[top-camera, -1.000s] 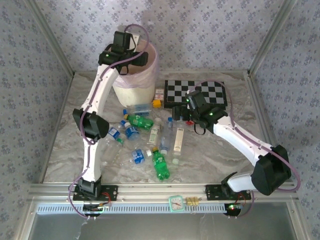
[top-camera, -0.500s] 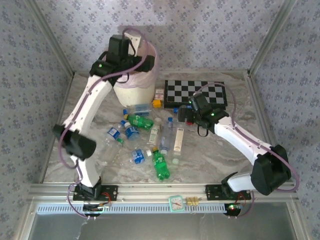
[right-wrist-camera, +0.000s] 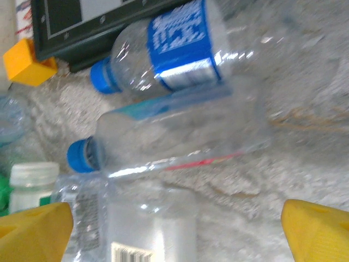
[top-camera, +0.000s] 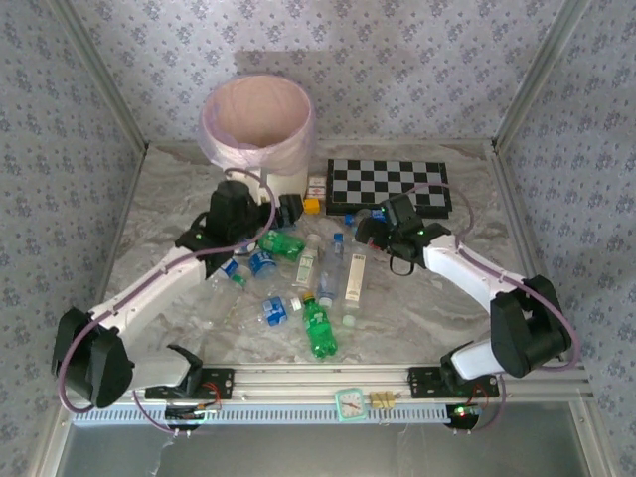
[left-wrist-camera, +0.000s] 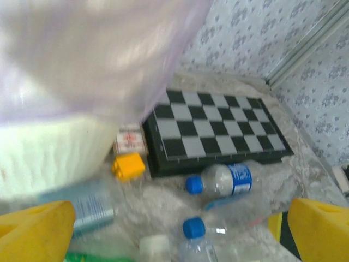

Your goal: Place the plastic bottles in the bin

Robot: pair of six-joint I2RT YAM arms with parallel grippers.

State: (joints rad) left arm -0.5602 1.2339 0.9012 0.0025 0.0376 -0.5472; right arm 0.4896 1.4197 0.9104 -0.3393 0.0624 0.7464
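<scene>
The bin [top-camera: 256, 109], cream-white with a pink liner, stands at the back left. Plastic bottles lie scattered in front of it: green ones [top-camera: 320, 328] [top-camera: 281, 241] and clear ones with blue labels [top-camera: 263, 260]. My left gripper [top-camera: 286, 211] hangs beside the bin, open, with nothing between its yellow fingertips [left-wrist-camera: 32, 232]. Ahead of it lie two blue-capped clear bottles [left-wrist-camera: 223, 181] [left-wrist-camera: 193, 227]. My right gripper [top-camera: 364, 231] is open over clear bottles near the chessboard. A blue-label bottle [right-wrist-camera: 174, 49] and a clear bottle [right-wrist-camera: 180, 136] lie beyond its fingertips [right-wrist-camera: 319, 232].
A black-and-white chessboard [top-camera: 388, 185] lies at the back right of the bin. A small yellow cube [left-wrist-camera: 129, 165] and a red-white box [left-wrist-camera: 130, 141] sit between bin and board. The bin's wall [left-wrist-camera: 49, 158] is close on the left gripper's left.
My left arm has swung down from over the bin's mouth to beside the bin. The right gripper has sunk and crept slightly away from the chessboard.
</scene>
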